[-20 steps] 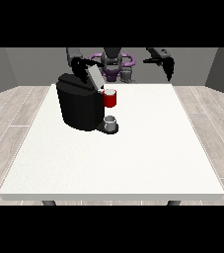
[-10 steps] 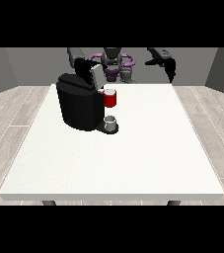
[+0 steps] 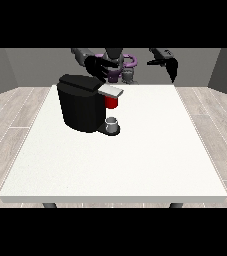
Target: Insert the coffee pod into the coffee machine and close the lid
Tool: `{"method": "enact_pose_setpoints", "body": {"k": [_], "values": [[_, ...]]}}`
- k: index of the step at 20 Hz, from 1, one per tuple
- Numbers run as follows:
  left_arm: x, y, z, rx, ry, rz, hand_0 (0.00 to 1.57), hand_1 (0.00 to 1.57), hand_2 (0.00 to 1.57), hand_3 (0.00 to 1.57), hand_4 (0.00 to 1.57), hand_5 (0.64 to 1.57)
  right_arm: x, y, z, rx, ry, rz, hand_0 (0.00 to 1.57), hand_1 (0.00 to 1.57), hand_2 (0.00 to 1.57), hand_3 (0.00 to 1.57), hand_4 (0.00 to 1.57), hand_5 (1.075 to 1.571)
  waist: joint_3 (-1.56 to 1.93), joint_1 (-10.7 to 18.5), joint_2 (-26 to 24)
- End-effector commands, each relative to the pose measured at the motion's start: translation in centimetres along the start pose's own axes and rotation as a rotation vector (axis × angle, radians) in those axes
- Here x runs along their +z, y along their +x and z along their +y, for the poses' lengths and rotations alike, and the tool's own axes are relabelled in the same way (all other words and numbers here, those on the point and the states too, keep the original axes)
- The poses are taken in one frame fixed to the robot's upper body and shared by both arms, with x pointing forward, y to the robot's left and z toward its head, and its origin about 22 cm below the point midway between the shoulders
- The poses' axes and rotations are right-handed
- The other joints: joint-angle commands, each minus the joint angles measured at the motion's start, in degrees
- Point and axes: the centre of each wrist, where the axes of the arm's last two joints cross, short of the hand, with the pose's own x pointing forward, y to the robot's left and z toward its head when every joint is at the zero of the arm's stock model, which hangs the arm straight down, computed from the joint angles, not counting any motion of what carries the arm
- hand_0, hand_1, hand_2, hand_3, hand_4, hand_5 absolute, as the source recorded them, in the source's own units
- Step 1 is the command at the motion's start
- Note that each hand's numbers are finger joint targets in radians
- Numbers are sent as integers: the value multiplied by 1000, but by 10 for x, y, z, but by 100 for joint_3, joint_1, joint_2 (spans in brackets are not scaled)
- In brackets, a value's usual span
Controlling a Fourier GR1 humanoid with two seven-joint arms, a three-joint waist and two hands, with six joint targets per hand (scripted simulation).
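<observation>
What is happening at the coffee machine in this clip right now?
The robot hand at the view's left hovers just above the back of the black coffee machine, whose lid now lies down; a second ago it stood raised. A red part shows under the lid's front, above a small grey cup. The robot hand at the view's right hangs off to the side, holding nothing.

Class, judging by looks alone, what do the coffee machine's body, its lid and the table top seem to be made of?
Coffee machine body: probably matte black plastic, dark with soft highlights. Lid: pale grey, plastic or brushed metal, hard to tell. Table: white, matte, faintly speckled, perhaps laminate.
</observation>
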Motion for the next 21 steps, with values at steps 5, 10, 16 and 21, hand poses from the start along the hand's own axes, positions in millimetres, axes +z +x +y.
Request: {"method": "enact_pose_setpoints", "body": {"k": [5,10,16,21], "values": [[-6,14,-21,-25,-17,-75,0,0,0,0,202,1571,-11,6,10,36,28,-12,0,0,0,0,142,1571,2,43,-33],[13,-12,-26,10,-5,-105,0,0,0,0,245,1571,-10,15,11,12,72,-77,0,0,0,0,30,1571,1,-84,-167],[15,-27,-23,31,15,-24,0,0,0,0,192,1571,26,-9,62,-154,147,-107,0,0,0,0,275,1571,1,-433,-678],[39,-39,-3,46,51,71,0,0,0,0,192,1571,88,-64,73,-267,33,17,0,0,0,0,157,1571,2,-587,-1103]]}}
